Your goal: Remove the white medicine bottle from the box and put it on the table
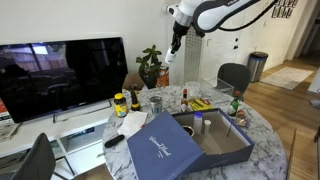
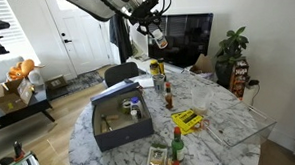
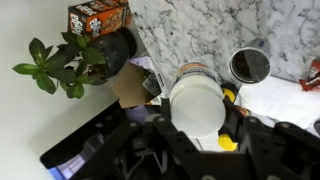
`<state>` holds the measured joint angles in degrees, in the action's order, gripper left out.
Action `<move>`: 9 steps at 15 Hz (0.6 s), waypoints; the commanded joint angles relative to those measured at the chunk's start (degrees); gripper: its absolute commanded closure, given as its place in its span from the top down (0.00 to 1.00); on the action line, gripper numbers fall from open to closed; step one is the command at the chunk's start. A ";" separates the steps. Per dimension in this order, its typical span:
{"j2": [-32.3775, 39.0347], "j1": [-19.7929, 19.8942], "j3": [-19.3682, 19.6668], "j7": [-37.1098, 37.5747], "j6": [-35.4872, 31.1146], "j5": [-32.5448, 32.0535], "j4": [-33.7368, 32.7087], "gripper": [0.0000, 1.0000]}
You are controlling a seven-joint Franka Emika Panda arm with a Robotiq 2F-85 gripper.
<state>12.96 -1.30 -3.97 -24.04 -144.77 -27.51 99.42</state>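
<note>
Gripper (image 1: 174,50) jaws pinching bottle (image 3: 197,100); we are holding it high, long axis pointing down, over table (image 3: 200,25) edge by plant (image 3: 60,65), box (image 1: 225,150) well apart. Straight descent looking likely.

Glossy grey-veined white marble-look round table top (image 2: 229,117) at lower right, matt navy-blue box (image 1: 170,148) at lower centre, smooth white plastic medicine bottle (image 3: 197,100) mid-frame, glossy black television screen (image 1: 60,75) at left
</note>
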 commanded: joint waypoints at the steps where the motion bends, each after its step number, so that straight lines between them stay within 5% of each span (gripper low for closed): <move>1: 12.33 0.01 -0.50 -13.47 6.63 2.37 -14.57 0.27; 4: 20.38 0.75 -0.78 -24.22 10.90 2.76 -23.43 0.27; 9: 25.29 4.63 -2.89 -33.66 -0.47 9.80 -24.72 0.27</move>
<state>35.93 0.65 -4.56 -52.55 -140.92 -22.81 76.56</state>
